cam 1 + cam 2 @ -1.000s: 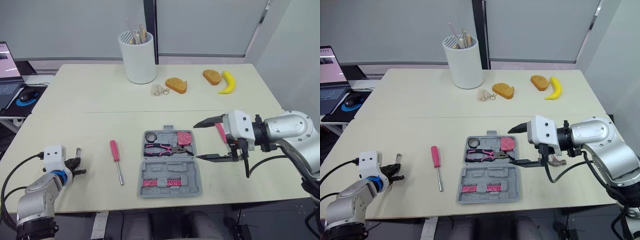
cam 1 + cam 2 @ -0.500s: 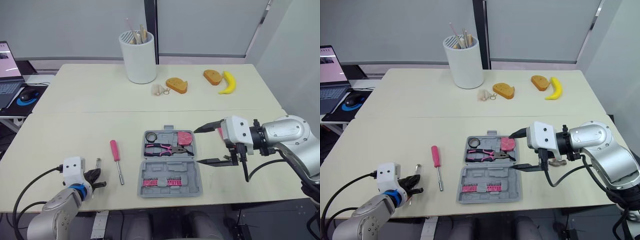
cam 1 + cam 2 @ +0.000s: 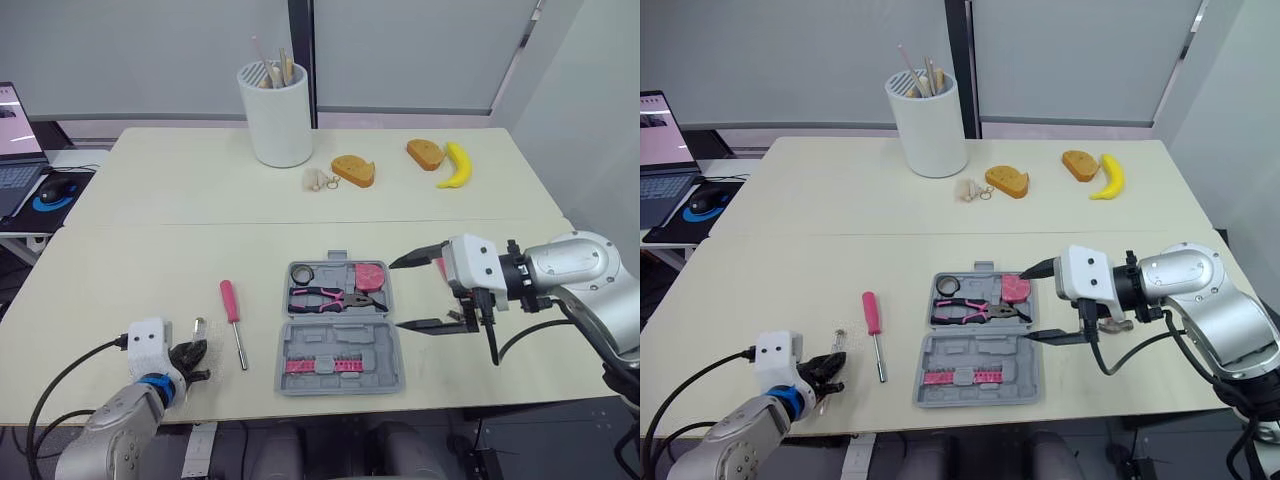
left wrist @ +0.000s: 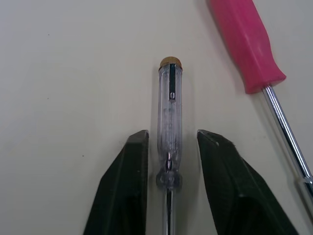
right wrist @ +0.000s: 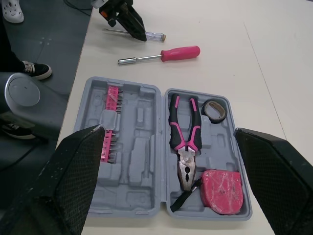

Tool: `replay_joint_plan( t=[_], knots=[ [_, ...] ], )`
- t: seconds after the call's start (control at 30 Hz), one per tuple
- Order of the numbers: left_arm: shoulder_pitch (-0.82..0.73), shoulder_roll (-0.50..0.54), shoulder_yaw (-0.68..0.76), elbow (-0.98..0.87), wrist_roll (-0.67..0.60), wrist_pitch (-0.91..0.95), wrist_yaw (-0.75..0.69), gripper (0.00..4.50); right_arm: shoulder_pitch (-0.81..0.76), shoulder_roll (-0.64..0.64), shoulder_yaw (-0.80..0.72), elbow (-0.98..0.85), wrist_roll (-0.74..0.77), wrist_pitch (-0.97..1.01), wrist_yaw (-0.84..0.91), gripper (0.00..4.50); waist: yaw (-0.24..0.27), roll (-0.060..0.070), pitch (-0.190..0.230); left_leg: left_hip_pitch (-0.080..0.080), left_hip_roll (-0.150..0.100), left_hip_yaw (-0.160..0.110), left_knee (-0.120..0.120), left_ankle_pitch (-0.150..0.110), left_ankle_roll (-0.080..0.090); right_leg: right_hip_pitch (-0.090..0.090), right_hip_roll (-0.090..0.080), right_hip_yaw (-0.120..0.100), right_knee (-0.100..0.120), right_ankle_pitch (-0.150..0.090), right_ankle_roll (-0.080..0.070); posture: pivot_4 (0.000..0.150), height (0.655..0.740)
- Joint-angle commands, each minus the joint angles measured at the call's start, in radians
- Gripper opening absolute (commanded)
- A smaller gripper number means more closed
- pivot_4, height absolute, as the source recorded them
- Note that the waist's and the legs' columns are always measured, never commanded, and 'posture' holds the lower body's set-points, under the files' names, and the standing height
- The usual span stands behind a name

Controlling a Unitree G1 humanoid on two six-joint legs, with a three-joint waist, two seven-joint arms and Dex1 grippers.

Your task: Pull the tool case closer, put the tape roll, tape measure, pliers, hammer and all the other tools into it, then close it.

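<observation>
The grey tool case lies open near the table's front edge. Its far half holds the tape roll, the pink pliers and the pink tape measure; a pink bit strip sits in the near half. My right gripper hovers wide open at the case's right side, nothing between its fingers. A brownish tool end pokes out behind it. A pink screwdriver lies left of the case. Further left, my left gripper is open astride a clear-handled screwdriver, gaps on both sides.
A white utensil holder stands at the back. Two bread pieces, a banana and a small keyring charm lie at the back right. A laptop sits on a side table to the left.
My left gripper and the clear screwdriver have both shifted right along the front edge, toward the pink screwdriver. The right gripper has sunk slightly beside the case.
</observation>
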State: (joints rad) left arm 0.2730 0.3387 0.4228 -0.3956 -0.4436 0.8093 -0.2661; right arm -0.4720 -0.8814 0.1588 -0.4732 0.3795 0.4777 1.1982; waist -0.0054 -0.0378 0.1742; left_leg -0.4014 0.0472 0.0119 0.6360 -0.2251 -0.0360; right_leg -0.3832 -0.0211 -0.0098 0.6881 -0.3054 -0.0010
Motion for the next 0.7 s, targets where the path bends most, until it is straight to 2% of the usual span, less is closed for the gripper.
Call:
replay_joint_plan(
  t=[0.03,0.2,0.3,0.4,0.5,0.6,0.7],
  knots=[
    [0.04,0.041,0.058,-0.069,-0.04,-0.042,-0.064,2.8,0.002,-0.008,-0.035,-0.041,0.026,0.002,-0.005,4.5,0.0,0.0,0.0,0.0,0.0,0.0,0.0,0.0,0.0,0.0,0.0,0.0,0.0,0.0,0.0,0.15,0.74],
    [0.056,0.17,0.133,-0.078,-0.105,-0.088,-0.227,4.38,0.003,0.0,-0.039,-0.07,0.041,0.027,-0.029,4.5,0.002,0.0,0.0,0.0,0.0,0.0,0.0,0.0,0.0,0.0,0.0,0.0,0.0,0.0,0.0,0.15,0.74],
    [0.02,0.322,0.141,-0.025,-0.108,-0.139,-0.376,4.47,-0.004,0.008,-0.033,-0.095,0.051,0.056,-0.058,4.5,0.002,0.0,0.0,0.0,0.0,-0.001,0.0,0.0,0.0,0.0,0.0,-0.001,-0.001,0.0,0.0,0.15,0.74],
    [-0.033,0.523,0.042,0.12,0.028,-0.417,-0.619,4.47,-0.005,0.016,-0.025,-0.124,0.058,0.087,-0.09,4.5,0.003,0.001,0.0,0.0,0.0,0.0,0.0,0.0,0.0,0.0,0.001,-0.001,-0.001,0.0,-0.001,0.15,0.74],
    [-0.153,0.695,-0.096,0.351,0.169,-0.834,-0.884,4.47,0.012,0.016,-0.022,-0.155,0.066,0.116,-0.11,4.5,0.006,0.002,0.001,0.0,0.0,0.0,-0.001,0.0,0.0,-0.001,0.0,-0.001,-0.003,-0.001,-0.001,0.15,0.74],
    [-0.31,0.781,-0.225,0.59,0.256,-1.197,-1.076,4.47,0.022,0.02,-0.015,-0.183,0.072,0.145,-0.13,4.5,0.005,0.002,0.001,-0.001,0.0,0.004,-0.005,0.0,0.0,-0.001,-0.001,0.0,-0.007,0.0,-0.002,0.15,0.74],
    [-0.51,0.812,-0.378,0.829,0.334,-1.553,-1.243,4.47,0.038,0.028,-0.011,-0.208,0.083,0.169,-0.156,4.5,0.005,0.002,0.001,-0.003,0.0,0.006,-0.006,0.0,0.0,-0.004,-0.001,0.0,-0.007,0.0,-0.002,0.15,0.74]
  ],
)
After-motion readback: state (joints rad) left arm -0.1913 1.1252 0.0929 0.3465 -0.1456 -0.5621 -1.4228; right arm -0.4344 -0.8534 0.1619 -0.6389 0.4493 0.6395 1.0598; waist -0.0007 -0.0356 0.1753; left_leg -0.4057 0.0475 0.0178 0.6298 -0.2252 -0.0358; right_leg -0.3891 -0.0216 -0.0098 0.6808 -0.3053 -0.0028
